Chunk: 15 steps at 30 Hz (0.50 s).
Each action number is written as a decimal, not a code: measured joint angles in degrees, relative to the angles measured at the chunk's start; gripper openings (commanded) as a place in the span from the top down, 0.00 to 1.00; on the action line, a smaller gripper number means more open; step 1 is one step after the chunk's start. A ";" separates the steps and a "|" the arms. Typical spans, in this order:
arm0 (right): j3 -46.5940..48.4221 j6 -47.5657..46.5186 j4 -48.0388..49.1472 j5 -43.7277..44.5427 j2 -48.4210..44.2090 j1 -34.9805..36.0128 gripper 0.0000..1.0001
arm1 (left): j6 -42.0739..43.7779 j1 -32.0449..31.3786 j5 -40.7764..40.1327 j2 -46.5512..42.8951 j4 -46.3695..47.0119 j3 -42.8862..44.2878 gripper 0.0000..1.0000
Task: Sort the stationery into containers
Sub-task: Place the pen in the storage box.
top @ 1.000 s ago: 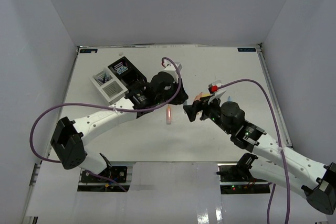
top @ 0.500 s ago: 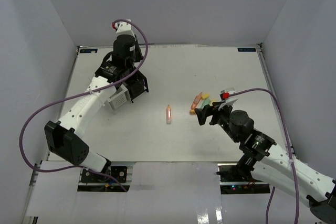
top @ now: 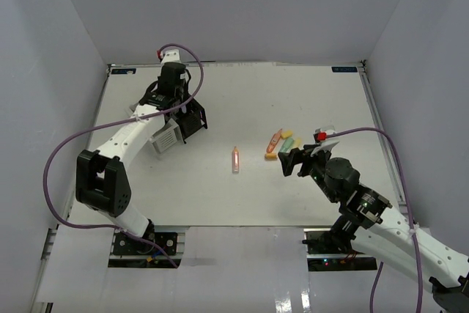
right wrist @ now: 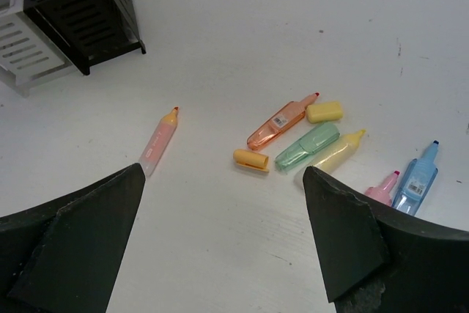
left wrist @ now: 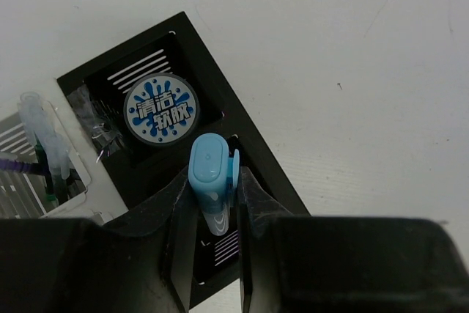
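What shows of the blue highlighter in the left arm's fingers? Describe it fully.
The blue highlighter is short, chubby, light-blue plastic, its rounded cap end facing the wrist camera, a small clip on one side, paler and translucent lower down. The dark left fingers pinch it from both sides, on end over a black compartment, beside the one holding the round tub. Its lower end is visible.

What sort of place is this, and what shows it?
Probably a robot test cell: plain white walls box in a white tabletop, two white jointed arms stand at its edge, pastel plastic highlighters lie loose.
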 measured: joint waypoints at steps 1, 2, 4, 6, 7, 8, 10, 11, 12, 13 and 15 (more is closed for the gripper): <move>-0.17 0.00 0.02 0.09 -0.04 0.00 0.05 | -0.02 0.00 0.15 0.00 0.09 -0.46 0.81; -0.39 0.00 -0.07 0.24 0.04 0.00 0.05 | -0.09 0.00 0.33 0.00 0.20 -0.94 0.79; -0.63 0.02 -0.39 0.39 0.46 0.00 0.06 | -0.24 0.00 0.70 0.00 0.35 -1.70 0.68; -0.63 0.07 -0.59 0.48 0.98 0.00 0.07 | -0.20 0.00 0.76 0.04 0.42 -2.34 0.59; -0.63 0.13 -0.68 0.48 1.25 0.00 0.07 | -0.22 0.00 0.76 0.07 0.39 -2.58 0.55; -0.66 0.17 -0.70 0.48 1.29 0.00 0.07 | -0.24 0.00 0.76 0.15 0.42 -2.67 0.48; -0.85 0.24 -0.70 0.46 1.53 0.00 0.07 | -0.20 0.00 0.81 0.31 0.44 -2.67 0.43; -1.05 0.24 -0.70 0.46 1.51 0.00 0.07 | -0.31 0.00 0.85 0.33 0.44 -2.67 0.40; -1.36 0.26 -0.72 0.48 1.51 0.00 0.07 | -0.35 0.00 0.96 0.33 0.44 -2.67 0.37; -1.53 0.33 -0.87 0.48 1.46 0.00 0.07 | -0.31 0.00 1.09 0.33 0.46 -2.67 0.34; -1.64 0.42 -0.92 0.48 1.36 0.00 0.07 | -0.39 0.00 1.31 0.33 0.37 -2.67 0.24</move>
